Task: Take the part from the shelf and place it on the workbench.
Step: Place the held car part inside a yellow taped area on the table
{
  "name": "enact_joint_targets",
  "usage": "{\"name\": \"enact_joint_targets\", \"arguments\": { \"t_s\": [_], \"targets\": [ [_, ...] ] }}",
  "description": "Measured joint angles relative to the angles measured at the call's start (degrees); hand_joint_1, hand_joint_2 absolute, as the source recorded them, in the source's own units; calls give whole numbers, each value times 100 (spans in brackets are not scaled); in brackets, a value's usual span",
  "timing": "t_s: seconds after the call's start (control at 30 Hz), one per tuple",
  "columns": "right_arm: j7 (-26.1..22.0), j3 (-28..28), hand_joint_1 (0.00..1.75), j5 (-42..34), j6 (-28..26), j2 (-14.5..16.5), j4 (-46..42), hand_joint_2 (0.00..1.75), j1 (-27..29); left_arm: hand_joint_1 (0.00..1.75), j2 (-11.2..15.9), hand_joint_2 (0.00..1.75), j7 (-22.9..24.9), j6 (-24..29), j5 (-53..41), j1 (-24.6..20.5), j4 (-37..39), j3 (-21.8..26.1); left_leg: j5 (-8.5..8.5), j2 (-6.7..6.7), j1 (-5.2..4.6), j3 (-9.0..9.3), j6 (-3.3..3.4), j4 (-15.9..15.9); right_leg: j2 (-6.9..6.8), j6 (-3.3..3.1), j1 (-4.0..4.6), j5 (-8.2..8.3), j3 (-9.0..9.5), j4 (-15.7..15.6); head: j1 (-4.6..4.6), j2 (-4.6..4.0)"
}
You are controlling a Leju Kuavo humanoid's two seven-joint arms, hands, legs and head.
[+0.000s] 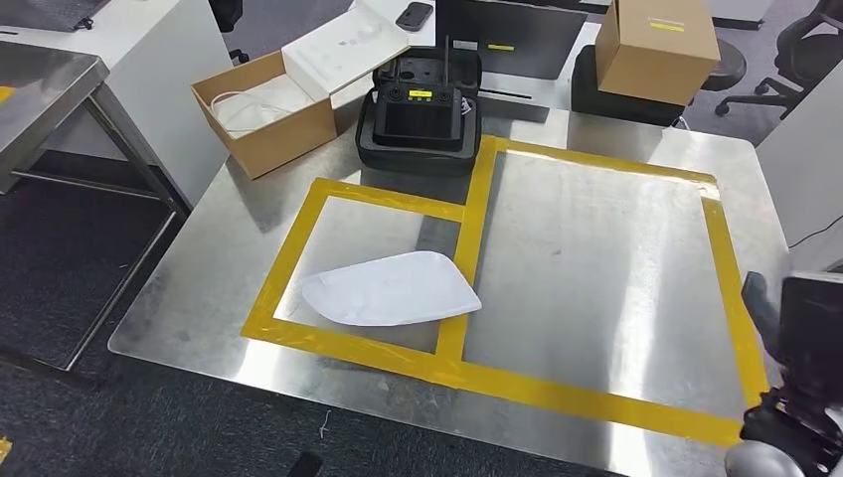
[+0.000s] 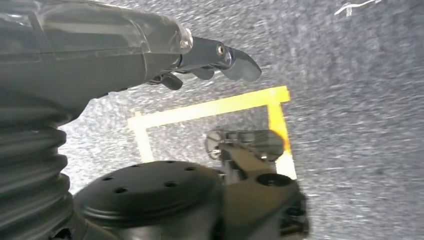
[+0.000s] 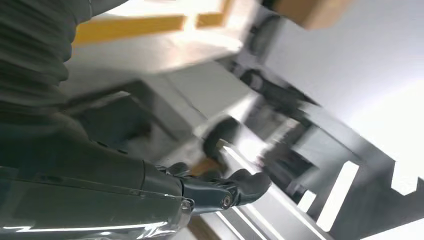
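The white, flat, leaf-shaped part (image 1: 391, 289) lies on the steel workbench (image 1: 596, 258), inside the left of two yellow-taped rectangles. Its pointed end touches the tape strip between them. My right hand (image 1: 800, 412) hangs off the bench's near right corner, well away from the part. In the right wrist view the right hand (image 3: 220, 190) has loose fingers with nothing in them, beside the bench's edge and frame. My left hand (image 2: 210, 62) hangs over grey carpet, fingers apart and holding nothing.
At the bench's far side stand an open cardboard box (image 1: 263, 114) and a black case with a controller (image 1: 420, 114). A closed carton (image 1: 656, 45) sits behind on the right. A steel table (image 1: 40, 89) stands left. Yellow floor tape (image 2: 215, 107) lies below my left hand.
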Motion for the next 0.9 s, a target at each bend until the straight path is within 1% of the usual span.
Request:
{"name": "enact_joint_targets", "arguments": {
  "t_s": [0.1,0.17,0.2,0.27,0.3,0.33,0.37,0.4,0.47,0.53,0.6,0.63,0.7,0.73,0.77,0.83,0.9],
  "targets": [
    [-190,-288,0,-186,33,-188,-942,175,135,0,5,175,-12,0,18,-20,6,19,-6,71,-2,5,6,-3,41,14,-3,-2,-3,0,0,0],
    [-224,-327,0,-559,236,-315,-1374,175,163,0,6,175,-28,-3,48,-25,9,34,-9,137,-2,4,7,-9,80,19,-3,4,-2,1,0,0],
    [-220,-268,0,-834,491,-402,-1527,175,123,0,7,175,-33,-9,68,-30,9,40,-10,176,-3,2,7,-13,101,22,-2,9,-3,2,0,0],
    [-190,22,0,-1225,1196,-567,-1683,175,-80,0,7,175,-37,-35,101,-53,10,45,-11,267,-2,3,6,-18,155,22,0,24,-9,3,0,0],
    [-174,240,0,-1254,1496,-618,-1701,175,-189,0,7,175,-37,-51,108,-75,10,48,-12,305,-1,6,6,-19,180,21,2,31,-14,3,0,0],
    [-174,470,0,-1208,1654,-637,-1700,175,-273,0,3,175,-38,-66,112,-101,10,50,-12,332,0,10,6,-20,197,19,4,37,-17,3,1,0],
    [-191,687,0,-1173,1677,-643,-1695,175,-329,0,-3,175,-38,-77,115,-126,10,54,-11,348,1,14,7,-21,206,18,5,42,-20,3,1,0],
    [-219,863,0,-1150,1560,-647,-1695,175,-358,0,-10,175,-35,-80,118,-144,10,61,-10,354,2,16,8,-21,209,19,5,45,-20,3,1,0],
    [-203,1082,0,-1030,1183,-685,-1720,175,-410,0,-20,175,-3,-81,135,-156,10,78,-10,361,1,20,9,-22,219,14,4,47,-21,4,0,0],
    [3,1174,0,-688,868,-802,-1818,175,-444,0,-22,175,51,-81,161,-156,10,88,-11,366,1,23,9,-23,235,11,4,49,-21,4,-1,0],
    [354,1202,0,-274,755,-964,-1966,175,-440,0,-23,175,83,-81,183,-157,10,91,-15,361,1,26,8,-23,243,10,3,49,-24,3,0,0],
    [602,1187,0,-59,746,-1047,-2037,175,-408,0,-25,175,93,-81,192,-158,10,92,-17,350,0,28,8,-23,245,9,2,48,-27,2,-1,0],
    [1248,1010,0,292,710,-1313,-2180,175,-209,0,-34,175,120,-84,209,-160,10,93,-20,300,0,33,11,-22,231,3,1,41,-28,-2,0,0],
    [1500,845,0,325,679,-1489,-2238,175,-51,0,-40,175,132,-85,215,-156,10,94,-21,268,-2,33,13,-22,217,1,0,37,-23,-4,0,0],
    [1643,638,0,247,644,-1691,-2283,175,125,0,-46,175,139,-85,224,-151,10,94,-22,238,-3,32,14,-22,200,-1,-2,33,-18,-5,2,0],
    [1648,232,0,19,604,-2025,-2327,175,425,0,-53,175,143,-85,240,-142,10,94,-22,206,-8,30,15,-22,181,1,-6,31,-11,-7,1,0],
    [1654,-107,0,-24,631,-2255,-2360,175,661,0,-56,175,155,-89,251,-145,10,95,-24,195,-11,30,17,-21,176,6,-10,27,-10,-10,0,0]
  ]
}}
